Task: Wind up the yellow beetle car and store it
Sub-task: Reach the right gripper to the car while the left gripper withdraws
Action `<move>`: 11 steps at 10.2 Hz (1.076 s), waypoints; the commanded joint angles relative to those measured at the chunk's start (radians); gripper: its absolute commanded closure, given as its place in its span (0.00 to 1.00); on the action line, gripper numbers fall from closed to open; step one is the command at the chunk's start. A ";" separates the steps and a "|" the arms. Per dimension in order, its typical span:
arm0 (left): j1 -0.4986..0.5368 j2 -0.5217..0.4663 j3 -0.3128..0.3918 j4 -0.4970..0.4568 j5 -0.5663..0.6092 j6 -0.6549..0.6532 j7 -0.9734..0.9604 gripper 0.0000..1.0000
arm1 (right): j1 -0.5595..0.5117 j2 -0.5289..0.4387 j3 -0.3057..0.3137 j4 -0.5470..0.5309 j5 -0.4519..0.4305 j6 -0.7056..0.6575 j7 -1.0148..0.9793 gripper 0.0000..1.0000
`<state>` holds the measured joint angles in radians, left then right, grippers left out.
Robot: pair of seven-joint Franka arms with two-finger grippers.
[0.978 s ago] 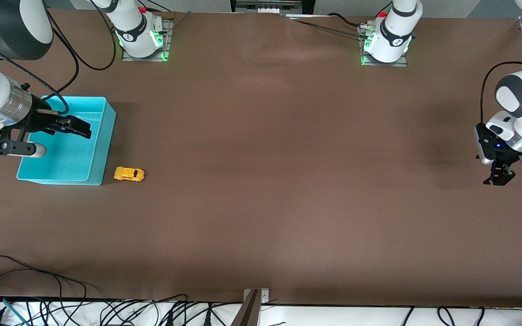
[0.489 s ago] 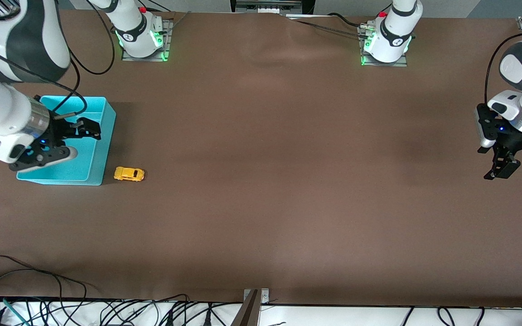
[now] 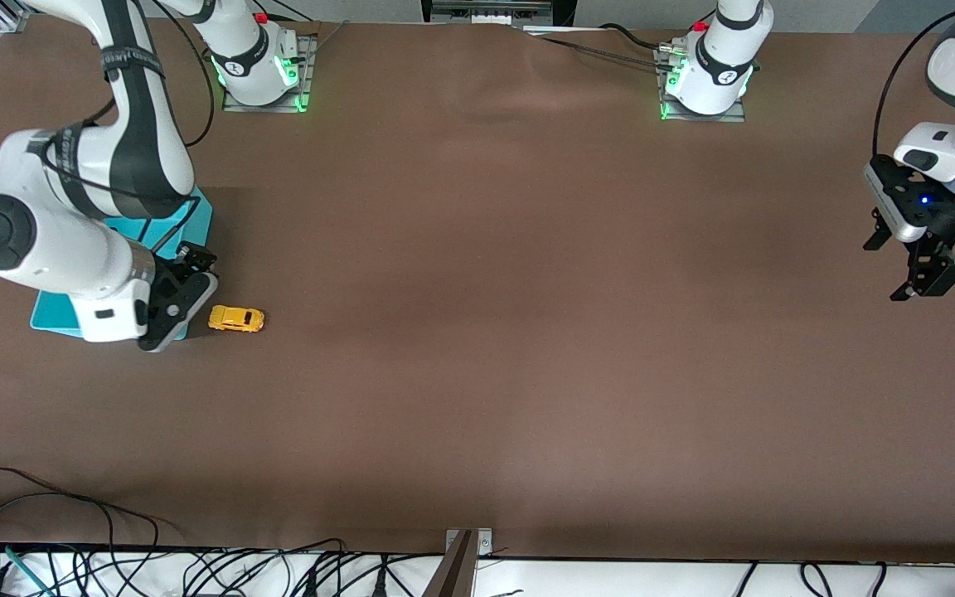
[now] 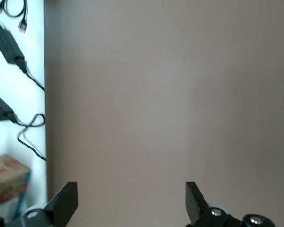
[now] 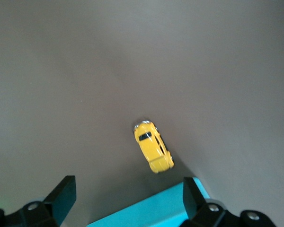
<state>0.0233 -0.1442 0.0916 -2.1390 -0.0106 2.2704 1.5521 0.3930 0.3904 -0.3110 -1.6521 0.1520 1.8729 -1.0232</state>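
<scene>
The right claw (image 3: 181, 286) has swung from over the turquoise plastic bin (image 3: 200, 217) to its camera-side corner, fingers spread wide and empty, apparently lining up on the small yellow beetle-shaped toy car (image 3: 236, 319). The car sits on the brown table (image 3: 527, 332) just beside that corner, not yet wound or stored. Nothing shows in the bin's visible part, and the left claw (image 3: 925, 278) is rising, open, over the table's left-arm edge.

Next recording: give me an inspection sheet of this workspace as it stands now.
Surface: brown table, bare across the middle.
Job's things: tiny yellow beetle toy car on the table beside the turquoise plastic bin, outside it.
Clutter: nothing seen.
Grippers: right gripper open, over the bin's edge by the car; left gripper open, rising over its own table end.
Cables: black cables along the table edge nearest the camera.
Surroundings: two arm bases with green lights.
</scene>
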 commanded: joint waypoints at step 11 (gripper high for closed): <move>-0.055 0.009 -0.030 0.399 -0.005 -0.675 -1.016 0.00 | -0.059 0.165 0.018 -0.241 0.166 0.434 -0.692 0.01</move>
<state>-0.0132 -0.1805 0.0803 -1.8019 -0.0106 1.6377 0.6358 0.3313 0.5847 -0.3084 -1.8307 0.2932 2.2500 -1.6857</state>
